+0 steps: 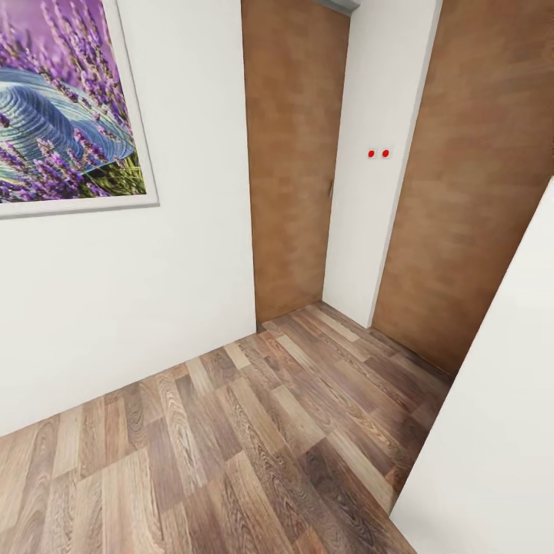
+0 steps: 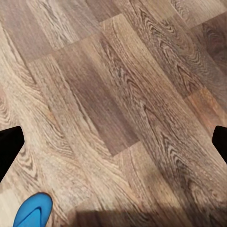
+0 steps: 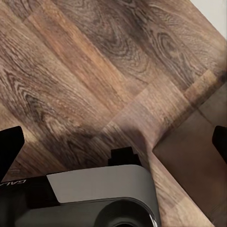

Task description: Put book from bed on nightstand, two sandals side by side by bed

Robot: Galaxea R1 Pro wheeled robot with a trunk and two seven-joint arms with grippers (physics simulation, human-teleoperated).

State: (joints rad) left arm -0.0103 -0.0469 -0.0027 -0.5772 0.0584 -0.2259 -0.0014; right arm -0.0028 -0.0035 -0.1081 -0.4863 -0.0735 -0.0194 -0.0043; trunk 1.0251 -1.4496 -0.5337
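A bedroom corner with white walls and a brown wood-plank floor (image 1: 231, 454) makes up the head view. A framed picture of purple lavender and a pale blue straw hat (image 1: 65, 104) hangs on the wall, up and to the left of the floor's open stretch. To the right of that picture stand two tall brown wooden panels (image 1: 292, 154), probably doors, with a narrow strip of white wall between them carrying two small red dots (image 1: 378, 154). A plain white surface (image 1: 500, 431) cuts across the lower right corner; what it is cannot be told. No writing can be read here. In the left wrist view the same plank floor lies below the left gripper (image 2: 113, 142), whose two dark fingertips (image 2: 8, 146) sit at opposite edges of the frame, spread wide with nothing between them. The rounded end of one bright blue sandal (image 2: 33, 210) lies on the floor just beyond the fingertip on that side, outside the gap; too little shows to judge its long axis. As a judgement, the left arm is the nearer one for picking it up. In the right wrist view the right gripper (image 3: 113, 142) also has its fingertips (image 3: 9, 149) wide apart and empty, above the floor and a grey and black part of the robot's base (image 3: 94, 194). White lettering there is cut off and unreadable.
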